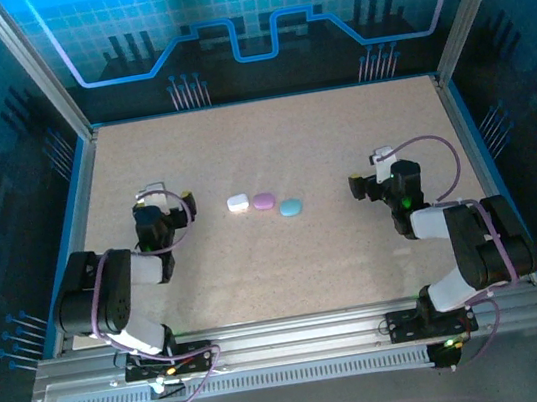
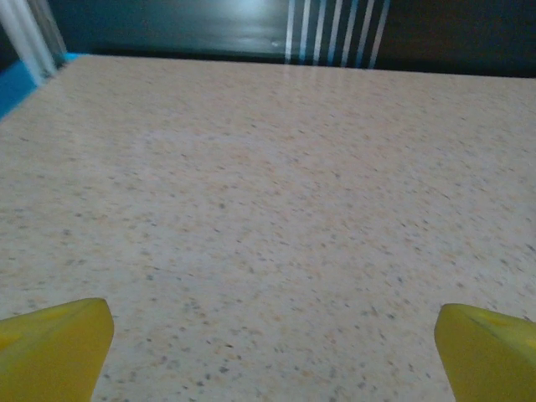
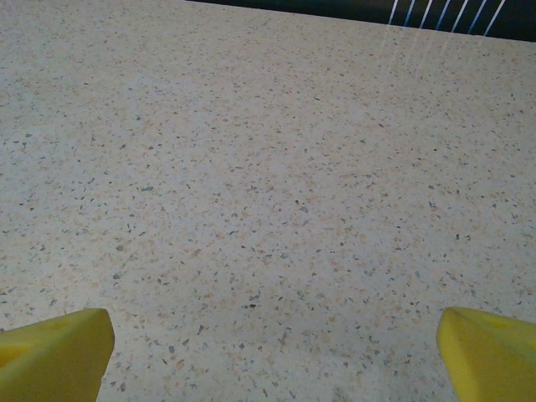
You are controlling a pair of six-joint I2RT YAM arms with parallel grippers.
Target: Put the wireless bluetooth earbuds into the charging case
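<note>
Three small rounded charging cases lie in a row mid-table: a white case (image 1: 239, 203), a purple case (image 1: 263, 201) and a light blue case (image 1: 292, 207). All look closed. The earbuds are out of view. My left gripper (image 1: 153, 191) hovers over the table, well left of the white case. In the left wrist view its yellow fingertips (image 2: 59, 343) stand far apart over bare table, so the left gripper (image 2: 272, 352) is open and empty. My right gripper (image 1: 383, 155) sits right of the blue case. The right gripper (image 3: 275, 352) is open too, with nothing between its fingertips (image 3: 59, 352).
The speckled beige table (image 1: 289, 269) is bounded by a blue rim and aluminium posts at its sides and back. Both arm bases stand at the near edge.
</note>
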